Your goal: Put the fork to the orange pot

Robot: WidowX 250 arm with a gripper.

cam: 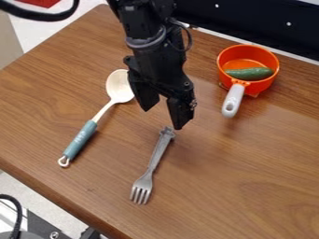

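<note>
Top edge cuts arm (148, 51); cucumber (249, 73) partly hides inside of pot (265, 85).

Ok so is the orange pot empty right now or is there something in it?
Not empty: a green cucumber lies inside the orange pot, visible through its open top.

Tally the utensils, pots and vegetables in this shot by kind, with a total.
Utensils: 2 (silver-grey metallic fork; cream spoon with teal handle)
Pots: 1 (round orange pot with pale grey handle)
Vegetables: 1 (long green cucumber-like piece)
Total: 4
</note>
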